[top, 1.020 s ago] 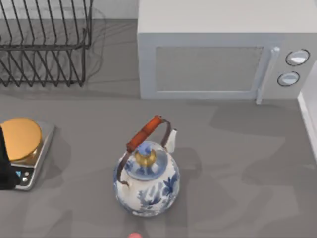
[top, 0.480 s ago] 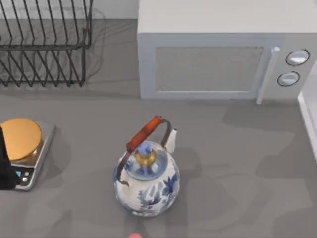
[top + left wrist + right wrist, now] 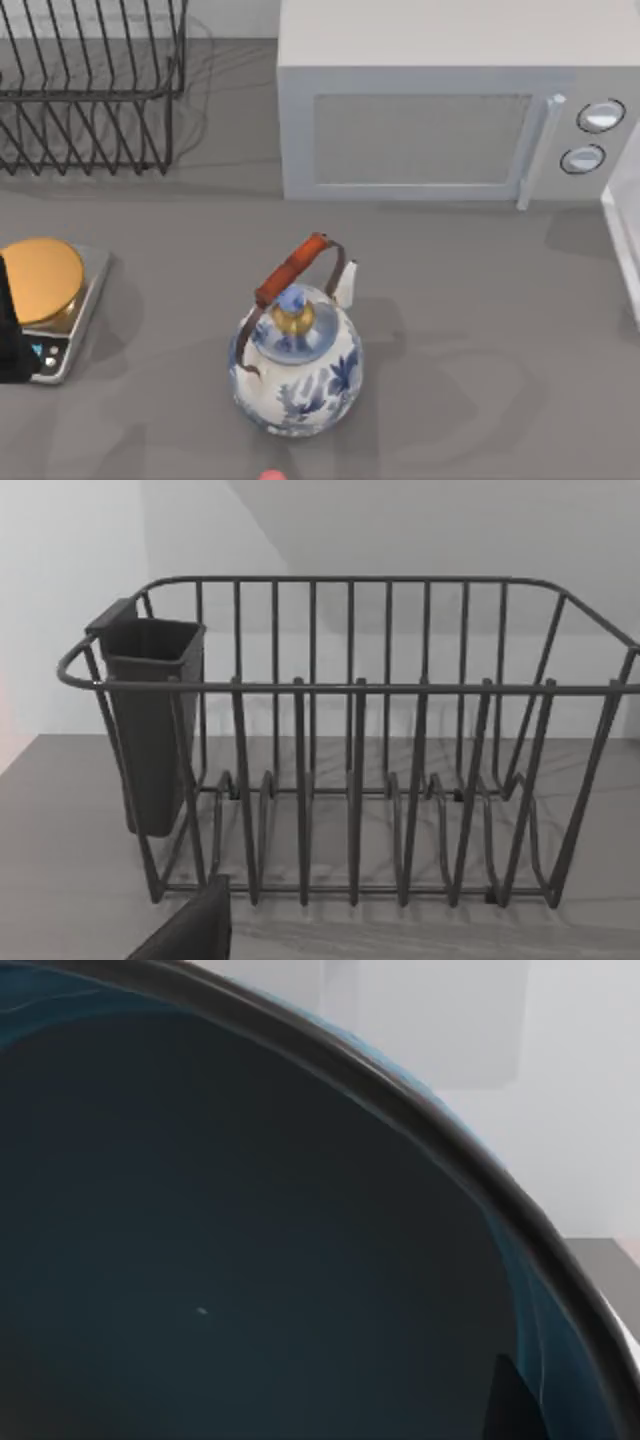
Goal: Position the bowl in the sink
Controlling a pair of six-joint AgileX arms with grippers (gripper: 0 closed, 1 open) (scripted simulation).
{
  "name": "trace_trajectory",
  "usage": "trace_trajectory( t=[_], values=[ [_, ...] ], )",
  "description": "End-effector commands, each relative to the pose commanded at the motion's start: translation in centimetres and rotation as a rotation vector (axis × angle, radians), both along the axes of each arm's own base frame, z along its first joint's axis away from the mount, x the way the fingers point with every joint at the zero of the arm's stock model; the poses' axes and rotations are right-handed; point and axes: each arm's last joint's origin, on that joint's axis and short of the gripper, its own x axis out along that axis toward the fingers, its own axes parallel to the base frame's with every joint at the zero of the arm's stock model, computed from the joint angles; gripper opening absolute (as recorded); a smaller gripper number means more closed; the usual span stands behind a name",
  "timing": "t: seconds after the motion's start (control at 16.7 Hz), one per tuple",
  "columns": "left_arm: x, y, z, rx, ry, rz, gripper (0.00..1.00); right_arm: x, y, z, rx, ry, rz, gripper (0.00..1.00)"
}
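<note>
2 arms share this table, and neither gripper's fingers can be read, so i cannot tell whether either is released or clenched. going left to right in the top view: the wire dish rack (image 3: 90,90) stands at the far left, with the kitchen scale (image 3: 55,310) nearer, carrying a gold disc (image 3: 40,280). the left wrist view faces that rack and its dark cutlery cup (image 3: 150,720). the blue-and-white teapot (image 3: 295,365) sits mid-table, the microwave (image 3: 450,100) behind it. a white edge (image 3: 625,250) runs along the far right, perhaps the sink. the bowl (image 3: 250,1260) looms right up against the right wrist camera, its dark teal inside and rim close by. judged as glazed ceramic: stiff, slick, breakable, moderately heavy, best pinched across the rim wall.
</note>
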Motion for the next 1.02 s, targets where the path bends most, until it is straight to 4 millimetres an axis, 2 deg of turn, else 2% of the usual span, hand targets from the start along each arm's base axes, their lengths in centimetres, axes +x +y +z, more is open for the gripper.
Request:
trace_trajectory(
  t=[0.24,0.54,1.02],
  values=[
    [0.0,0.0,0.0,0.000,0.000,0.000,1.00,-0.8,0.6,-2.6,0.007,0.011,-0.002,0.00],
    [0.0,0.0,0.0,0.000,0.000,0.000,1.00,-0.9,0.6,-2.8,0.008,0.011,-0.002,0.00],
    [0.0,0.0,0.0,0.000,0.000,0.000,1.00,-0.9,0.6,-2.8,0.008,0.011,-0.002,0.60]
  ],
)
